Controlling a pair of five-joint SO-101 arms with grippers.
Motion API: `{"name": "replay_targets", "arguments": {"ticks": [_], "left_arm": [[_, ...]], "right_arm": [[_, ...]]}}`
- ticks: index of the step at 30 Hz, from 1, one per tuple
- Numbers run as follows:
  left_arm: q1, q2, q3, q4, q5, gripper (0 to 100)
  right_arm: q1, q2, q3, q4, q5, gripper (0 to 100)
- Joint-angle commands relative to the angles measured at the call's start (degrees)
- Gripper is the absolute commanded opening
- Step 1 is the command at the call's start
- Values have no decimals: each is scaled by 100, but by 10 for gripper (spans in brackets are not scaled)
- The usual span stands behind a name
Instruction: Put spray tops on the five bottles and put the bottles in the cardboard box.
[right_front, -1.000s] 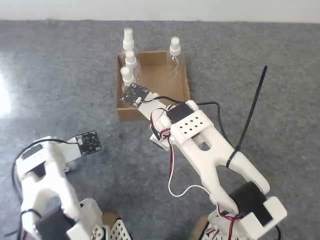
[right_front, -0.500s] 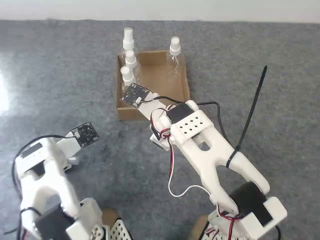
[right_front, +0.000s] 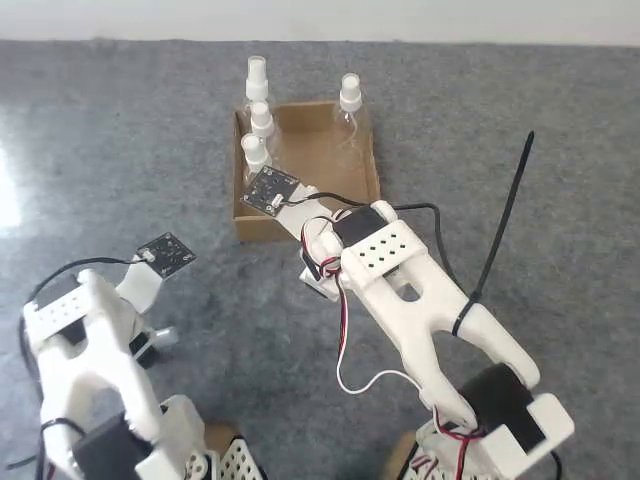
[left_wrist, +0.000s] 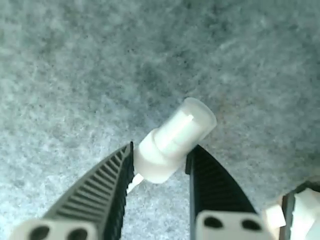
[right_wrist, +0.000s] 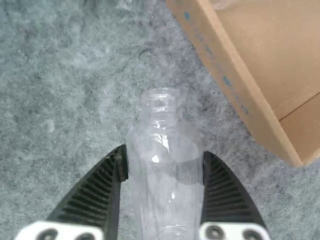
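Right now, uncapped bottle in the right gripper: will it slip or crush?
The bottle looks clear, thin-walled and empty: probably light, may flex under the right gripper. Smooth round wall could twist between the jaws. Laid down, it would likely roll.

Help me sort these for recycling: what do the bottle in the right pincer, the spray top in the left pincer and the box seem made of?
Bottle: likely clear plastic, glossy; the grey surface shows through and glints sit on it, though glass is possible. Spray top: opaque white plastic, smooth moulded look. Box: brown cardboard, matte, with a folded seam.
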Motion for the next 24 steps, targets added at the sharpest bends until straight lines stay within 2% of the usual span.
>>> {"name": "replay_targets", "arguments": {"ticks": [1, 6, 10, 15, 24], "left_arm": [[26, -246, -163, 44, 97, 140], [-9, -246, 40, -229, 167, 238], [44, -273, -4, -396, 378, 241], [220, -255, 48, -404, -299, 239], [360, -246, 189, -352, -1081, 239]], "right_arm": [[92, -303, 35, -110, -9, 87], [75, -303, 53, -110, -9, 87], [75, -303, 53, -110, -9, 87], [75, -303, 53, -110, -9, 87], [75, -303, 70, -189, 0, 87]]}}
